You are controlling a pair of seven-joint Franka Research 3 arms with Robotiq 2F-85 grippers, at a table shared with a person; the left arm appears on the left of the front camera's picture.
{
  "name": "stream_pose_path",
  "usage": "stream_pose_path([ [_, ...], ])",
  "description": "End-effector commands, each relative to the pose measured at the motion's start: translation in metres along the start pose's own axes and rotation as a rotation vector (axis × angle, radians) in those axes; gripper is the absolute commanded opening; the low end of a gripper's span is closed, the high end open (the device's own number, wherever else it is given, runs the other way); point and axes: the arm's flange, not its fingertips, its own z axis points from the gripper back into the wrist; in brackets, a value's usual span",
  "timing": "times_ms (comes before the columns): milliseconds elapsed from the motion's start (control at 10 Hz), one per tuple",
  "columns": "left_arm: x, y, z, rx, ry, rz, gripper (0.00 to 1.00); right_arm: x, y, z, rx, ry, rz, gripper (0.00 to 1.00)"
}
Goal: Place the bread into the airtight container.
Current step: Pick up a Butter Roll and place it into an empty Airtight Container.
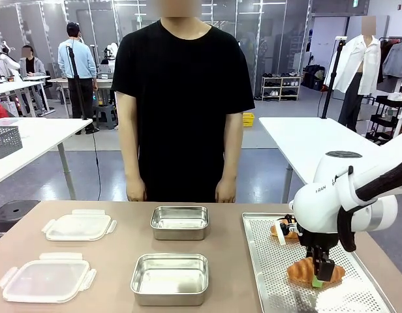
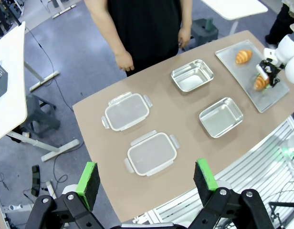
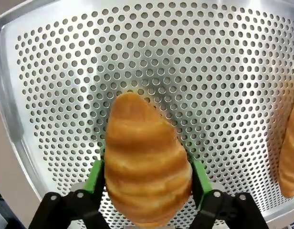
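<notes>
A golden croissant [image 1: 304, 268] lies on the perforated metal tray [image 1: 261, 261] at the table's right. My right gripper [image 1: 320, 277] comes down on it from above. In the right wrist view its green pads [image 3: 95, 174] are at both sides of the croissant [image 3: 144, 162], and it is closing on the bread. Two open steel containers stand at mid table, one near [image 1: 170, 257] and one far [image 1: 180, 209]. My left gripper [image 2: 146, 179] hangs open high over the table's left, holding nothing. From there that croissant [image 2: 259, 83] and the right gripper [image 2: 268, 76] show far off.
A second croissant [image 1: 284, 229] sits at the tray's far end. Two clear plastic lids [image 1: 78, 226] [image 1: 47, 280] lie on the table's left. A person stands at the far edge, hands [image 1: 136, 190] hanging off the table.
</notes>
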Motion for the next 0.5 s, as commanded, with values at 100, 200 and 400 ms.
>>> stream_pose_path([
  [100, 0.001, -0.001, 0.000, 0.002, 0.000, -0.002, 1.00, 0.003, 0.003, 0.008, 0.013, 0.011, 0.004, 0.58],
  [200, 0.001, -0.001, 0.000, 0.002, 0.000, -0.002, 1.00, 0.003, 0.002, 0.009, 0.018, 0.012, -0.002, 0.48],
  [400, 0.001, -0.001, 0.000, 0.002, 0.000, -0.002, 1.00, 0.005, 0.001, 0.020, 0.019, 0.014, -0.009, 0.30],
])
